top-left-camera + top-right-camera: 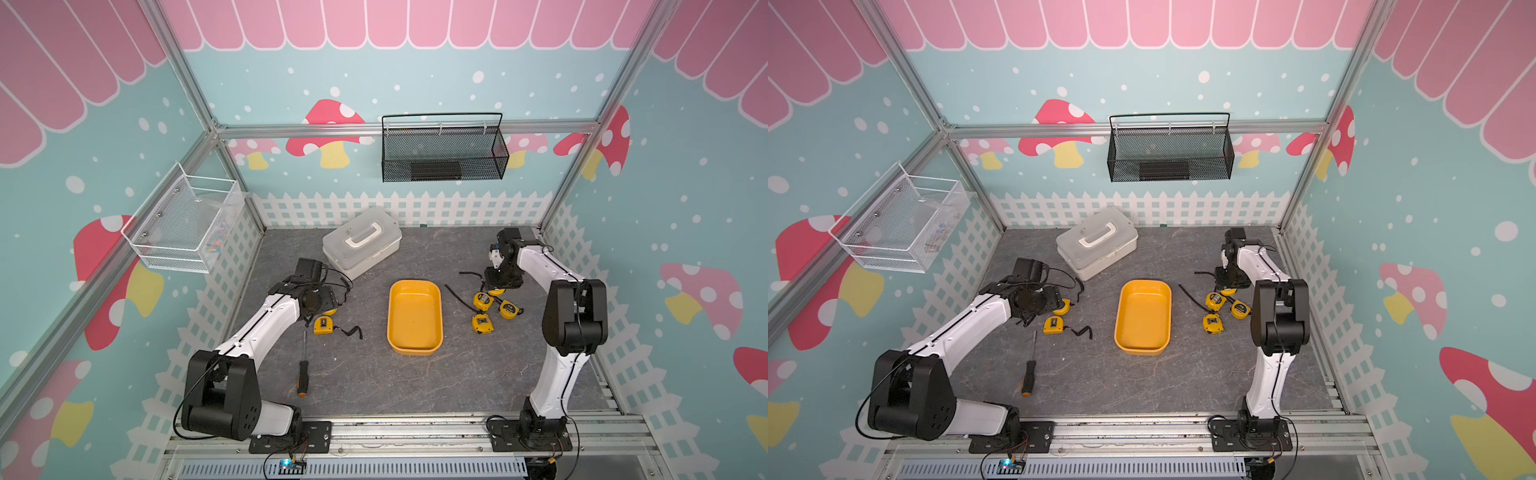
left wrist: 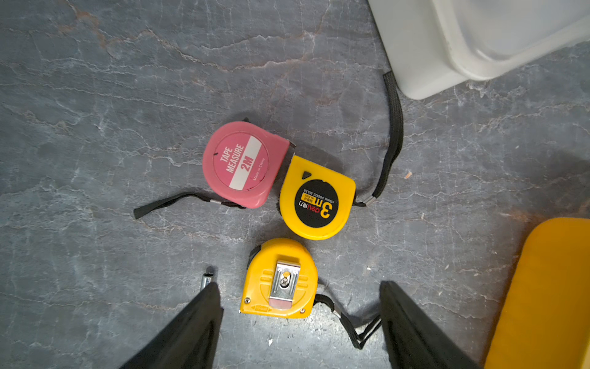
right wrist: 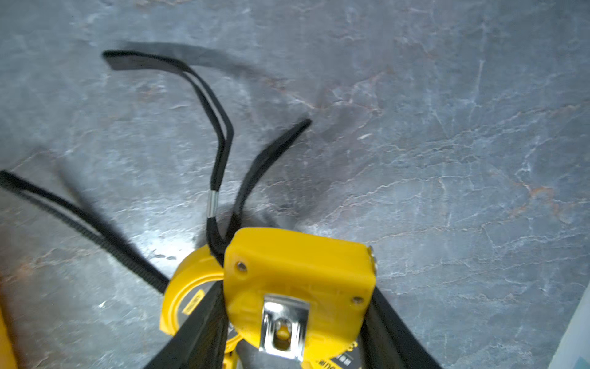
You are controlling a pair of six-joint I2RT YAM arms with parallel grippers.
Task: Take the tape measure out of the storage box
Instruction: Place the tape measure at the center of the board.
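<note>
Right gripper (image 3: 293, 306) is clamped on a yellow tape (image 3: 297, 265), clip side up, just over another tape (image 3: 182, 287) right of the box (image 1: 413, 320). I'd say ease it down onto bare table (image 3: 447, 159), clear of that neighbour and the loose straps (image 3: 224, 140), and let go only once it sits flat. Left gripper (image 2: 300, 287) hangs wide open, holding nothing, over three tapes (image 2: 316, 198) left of the box, which itself looks empty.
</note>
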